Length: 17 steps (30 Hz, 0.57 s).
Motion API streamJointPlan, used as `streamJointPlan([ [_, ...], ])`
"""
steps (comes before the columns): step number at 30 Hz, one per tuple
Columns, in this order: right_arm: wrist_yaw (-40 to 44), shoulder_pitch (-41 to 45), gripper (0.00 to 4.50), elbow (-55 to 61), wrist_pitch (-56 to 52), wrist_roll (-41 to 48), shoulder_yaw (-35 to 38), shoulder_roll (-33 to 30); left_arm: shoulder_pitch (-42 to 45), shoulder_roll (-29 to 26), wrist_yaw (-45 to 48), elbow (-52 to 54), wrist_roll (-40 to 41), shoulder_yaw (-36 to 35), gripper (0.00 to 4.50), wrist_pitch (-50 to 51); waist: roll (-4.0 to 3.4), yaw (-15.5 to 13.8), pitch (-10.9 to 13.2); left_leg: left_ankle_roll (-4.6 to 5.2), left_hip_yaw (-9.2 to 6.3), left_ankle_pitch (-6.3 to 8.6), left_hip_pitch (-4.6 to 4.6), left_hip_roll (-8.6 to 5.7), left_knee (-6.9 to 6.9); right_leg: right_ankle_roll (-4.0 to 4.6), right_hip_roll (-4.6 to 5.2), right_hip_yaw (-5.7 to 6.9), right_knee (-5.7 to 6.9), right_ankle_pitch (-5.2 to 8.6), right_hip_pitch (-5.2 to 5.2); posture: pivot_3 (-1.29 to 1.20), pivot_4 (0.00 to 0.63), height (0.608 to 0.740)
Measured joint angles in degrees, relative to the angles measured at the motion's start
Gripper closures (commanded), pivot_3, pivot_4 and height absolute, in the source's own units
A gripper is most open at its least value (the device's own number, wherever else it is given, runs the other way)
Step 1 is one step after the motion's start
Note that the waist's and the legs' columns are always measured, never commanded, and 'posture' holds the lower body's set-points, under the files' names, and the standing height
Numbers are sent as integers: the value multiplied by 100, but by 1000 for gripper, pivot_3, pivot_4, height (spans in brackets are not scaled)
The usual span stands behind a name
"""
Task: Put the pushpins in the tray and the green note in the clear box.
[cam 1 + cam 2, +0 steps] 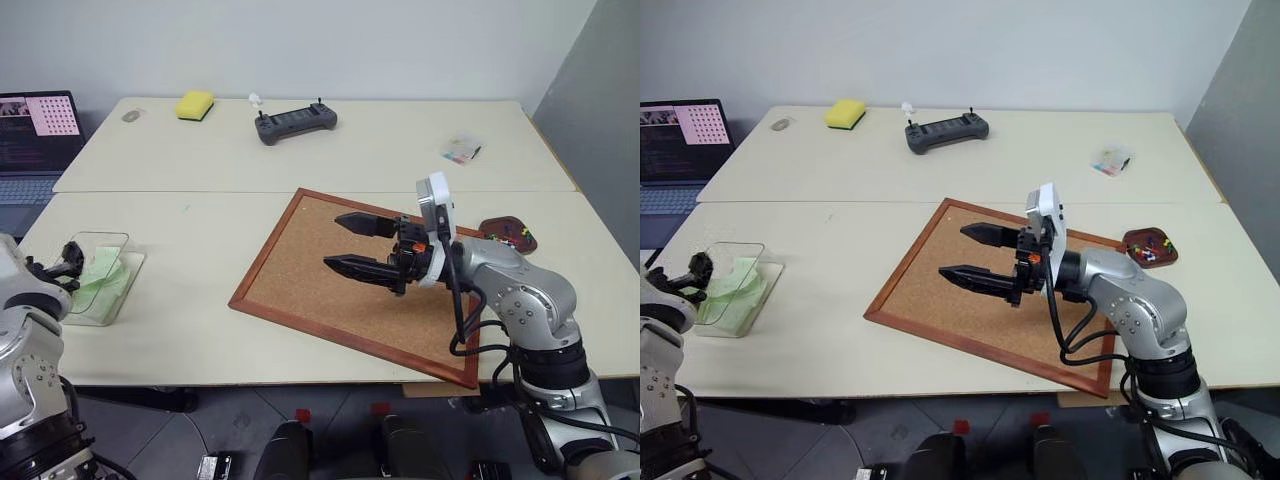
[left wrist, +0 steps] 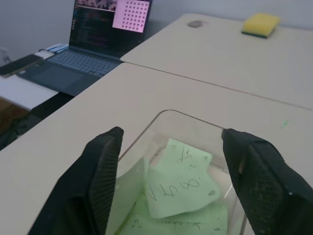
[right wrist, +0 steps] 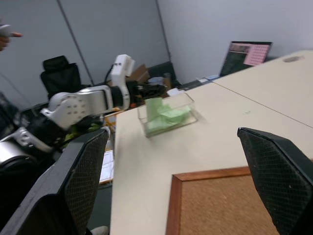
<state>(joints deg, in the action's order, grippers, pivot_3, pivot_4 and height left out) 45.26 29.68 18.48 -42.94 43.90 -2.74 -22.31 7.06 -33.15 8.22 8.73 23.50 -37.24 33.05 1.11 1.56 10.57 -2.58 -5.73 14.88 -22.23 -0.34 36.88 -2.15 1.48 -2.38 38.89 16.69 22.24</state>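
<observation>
My left claw (image 2: 168, 181) stands released, its two black fingers (image 2: 98, 181) spread wide at the near end of the clear box (image 1: 100, 275), one finger on either side of that end. Right in front of it, inside the box, the green note (image 2: 178, 183) lies as a loose, leaning slip with handwriting on it, over more pale green paper on the box floor. Nothing sits between the claw and the note except the box's near wall. Past the box the bare counter (image 1: 190, 260) runs on to a seam, and beyond that a laptop (image 1: 35, 140) stands open on a lower desk off the counter's left corner, with a yellow sponge (image 1: 195, 104) farther back.

My right claw (image 1: 355, 245) is also released, fingers well apart, hanging over the middle of the corkboard (image 1: 320, 290) and pointing to my left toward the box. Behind its wrist, at the corkboard's far right corner, sits the tray (image 1: 507, 235) with the pushpins (image 1: 512, 238) showing as tiny coloured bits inside. Farther back lie a small clear packet (image 1: 461, 149) and a dark grey controller (image 1: 295, 123).
</observation>
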Motion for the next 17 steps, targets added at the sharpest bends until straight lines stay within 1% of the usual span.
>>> streamJointPlan([
  [3, -329, -276, 0, 131, -4, -117, 120, -47, -154, -44, 273, 678, -85, 554, 64, -85, -1, 0, 0, -1, 3, 0, -6, -2, 1, 0, 4, -3, -1, 0, 3, 0, 150, 740],
  [6, -695, -515, 0, 326, 112, -460, 142, -114, -185, 5, 376, 1120, -102, 994, 64, -81, 0, 5, 0, -1, 3, 0, -5, -1, 0, 0, 2, -2, -1, 0, 4, 0, 150, 740],
  [9, -1406, -973, 0, 541, 493, -1109, 198, -3, -229, 520, 300, 1641, -99, 1566, 64, -60, -1, 4, 0, -2, 5, 0, -11, -2, 3, -1, 3, -4, 0, 0, 4, 0, 150, 740],
  [10, -1774, -1187, 0, 593, 758, -1501, 199, 81, -287, 846, 179, 1779, -100, 1761, 64, -59, -1, 1, -1, -2, 7, 0, -9, -3, 4, -1, 2, -5, 1, 0, 4, 0, 150, 740],
  [12, -2134, -1444, 0, 605, 1094, -2011, 181, 93, -402, 1085, 27, 1805, -161, 1998, 64, -55, 0, 28, 0, -2, 11, 0, -10, 0, 5, -2, -4, -9, 4, 0, 8, 0, 150, 740],
  [14, -2563, -1909, 0, 667, 1501, -2588, 161, 150, -692, 1353, -147, 1931, -384, 2252, 64, -122, 0, 26, -1, -2, 10, 0, -4, 1, 1, -2, -9, -9, 5, 0, 6, 0, 150, 740],
  [17, -3018, -2499, 0, 773, 1705, -3051, 131, 346, -1057, 1689, -318, 2027, -637, 2535, 64, -276, -1, 13, -1, -2, 8, 0, -4, 2, 1, -1, -10, -9, 5, 1, 4, 0, 150, 740],
])
